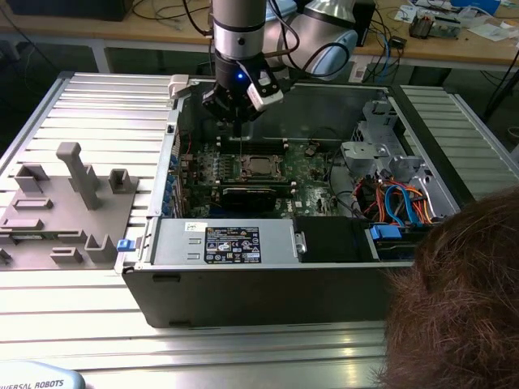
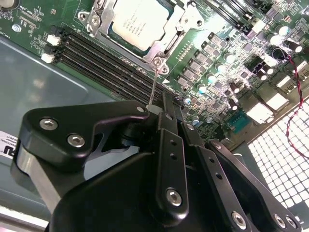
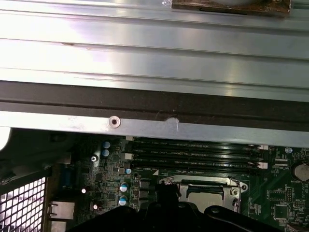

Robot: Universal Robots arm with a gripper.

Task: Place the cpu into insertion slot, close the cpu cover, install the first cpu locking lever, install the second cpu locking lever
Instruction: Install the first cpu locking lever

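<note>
The pincer [image 2: 155, 112] hangs over the green motherboard, pressed together on a thin wire lever [image 2: 153, 87] beside the insertion slot [image 2: 145, 24]. The cpu [image 2: 137, 21] already sits seated there, under the cpu cover [image 2: 166, 36], which needs latching.

The exterior view looks down from in front of the open case [image 1: 243, 292], over a person's head [image 1: 462, 300], while both wrist views look closely at the motherboard [image 2: 212, 63] and share the cpu [image 2: 137, 21] in its slot [image 3: 200, 186]
</note>
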